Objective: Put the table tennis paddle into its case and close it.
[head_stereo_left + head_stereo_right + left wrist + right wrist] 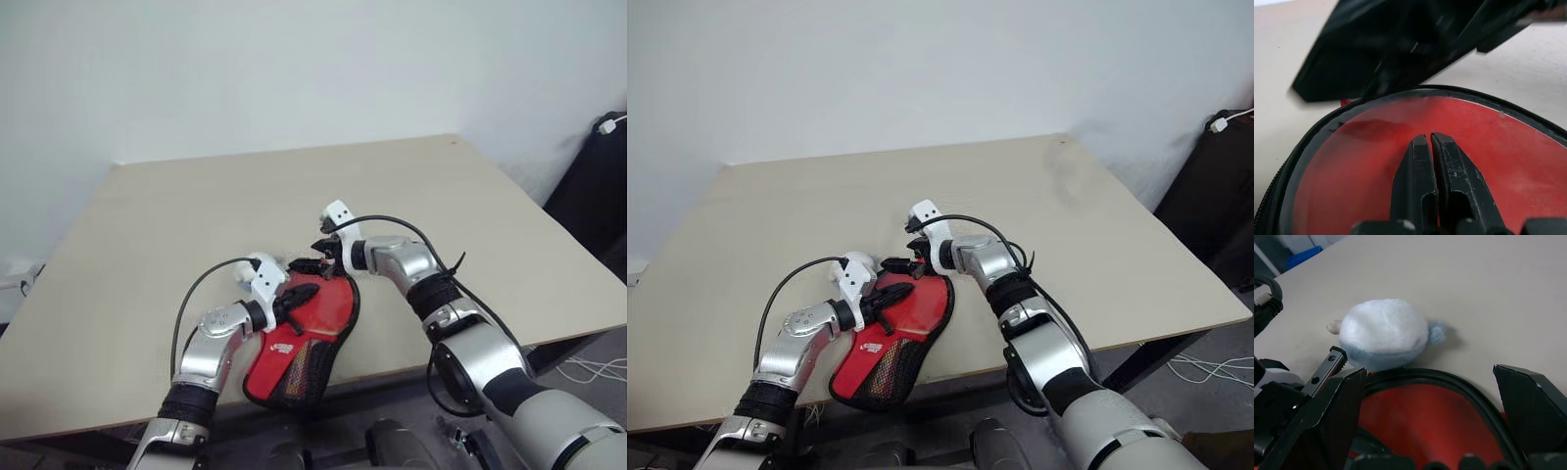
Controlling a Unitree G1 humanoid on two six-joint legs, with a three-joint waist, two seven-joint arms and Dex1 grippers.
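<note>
Two grippers meet over the case (294, 352), which lies at the near edge of the tan table (147, 255), its narrow mesh-panelled end hanging slightly past that edge. The case is red with black trim and a small white logo. Its wide end looks closed, and a red face shows there, apparently behind a clear glossy layer, ringed by the black zip border. The left gripper (299, 299) has its two black fingers (1449, 171) pressed together, resting on or just above that red face; the wrist view does not settle whether they touch it. The right gripper (323, 250) hangs at the far rim of the case with its fingers (1528, 401) spread wide apart, holding nothing. Just beyond the case's round end, seen between those spread fingers, a fluffy white and pale blue ball (1383, 335) sits on the table, close beside the black trim
</note>
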